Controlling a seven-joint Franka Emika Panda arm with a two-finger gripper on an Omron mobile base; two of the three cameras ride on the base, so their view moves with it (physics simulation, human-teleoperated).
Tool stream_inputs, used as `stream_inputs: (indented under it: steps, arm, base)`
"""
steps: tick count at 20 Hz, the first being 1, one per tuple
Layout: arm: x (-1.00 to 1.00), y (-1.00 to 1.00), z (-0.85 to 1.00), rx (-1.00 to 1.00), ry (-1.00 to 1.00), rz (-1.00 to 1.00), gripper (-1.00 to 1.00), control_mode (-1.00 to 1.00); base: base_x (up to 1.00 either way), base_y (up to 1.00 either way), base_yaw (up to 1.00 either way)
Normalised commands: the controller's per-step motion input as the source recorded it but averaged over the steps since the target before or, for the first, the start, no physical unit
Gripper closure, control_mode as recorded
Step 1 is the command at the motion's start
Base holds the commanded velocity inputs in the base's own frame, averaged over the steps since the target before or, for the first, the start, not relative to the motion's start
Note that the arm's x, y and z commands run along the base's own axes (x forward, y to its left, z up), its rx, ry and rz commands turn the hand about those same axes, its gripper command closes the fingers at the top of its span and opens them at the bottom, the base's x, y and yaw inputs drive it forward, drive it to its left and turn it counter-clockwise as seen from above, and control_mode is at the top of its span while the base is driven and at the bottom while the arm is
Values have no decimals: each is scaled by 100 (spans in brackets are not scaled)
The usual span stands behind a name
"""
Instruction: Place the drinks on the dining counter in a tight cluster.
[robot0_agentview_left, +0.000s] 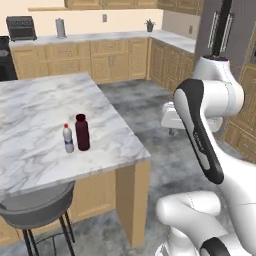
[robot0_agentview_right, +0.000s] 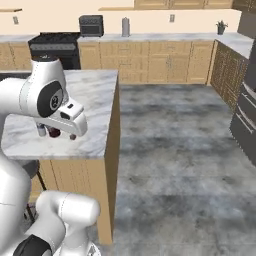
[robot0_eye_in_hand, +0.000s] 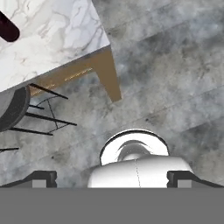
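Left base view shows the dining counter (robot0_agentview_left: 35, 110), a marble-topped island on a tan wood base, with 2 bottles standing upright near its front right corner. The small clear bottle (robot0_agentview_left: 68, 138) with a red cap and the stout dark maroon bottle (robot0_agentview_left: 82, 132) stand side by side, the maroon one just to the right of the clear one, so close that I cannot tell whether they touch. A round grey stool (robot0_agentview_left: 37, 206) sits tucked under the counter's front edge, below and to the left of the bottles. Beyond the counter, tan cabinets (robot0_agentview_left: 100, 57) line the far wall, and a small potted plant (robot0_agentview_left: 149, 25) rests on their worktop.

Right base view has the same counter (robot0_agentview_right: 95, 100) partly behind the white arm; both bottles peek out under the arm's wrist, the maroon bottle (robot0_agentview_right: 54, 132) beside the clear one (robot0_agentview_right: 41, 130). A black stove (robot0_agentview_right: 52, 47) stands against the wall behind the counter.

Hand view looks down past the counter's corner (robot0_eye_in_hand: 65, 35) at the grey floor (robot0_eye_in_hand: 175, 78), with the maroon bottle (robot0_eye_in_hand: 8, 28) at the top left edge and the stool (robot0_eye_in_hand: 13, 107) below the counter's edge. The gripper (robot0_eye_in_hand: 112, 179) hangs over the floor, well apart from the bottles, its 2 fingertips (robot0_eye_in_hand: 43, 178) spread wide apart and holding nothing.
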Motion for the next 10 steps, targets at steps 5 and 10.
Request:
stream_inputs:
  steps: [5,10]
  arm:
    - [0,0,0,0,0,0,-100,100]
    - [0,0,0,0,0,0,-100,100]
  base:
    - [-47,-4,-65]
    - [-17,-18,-71]
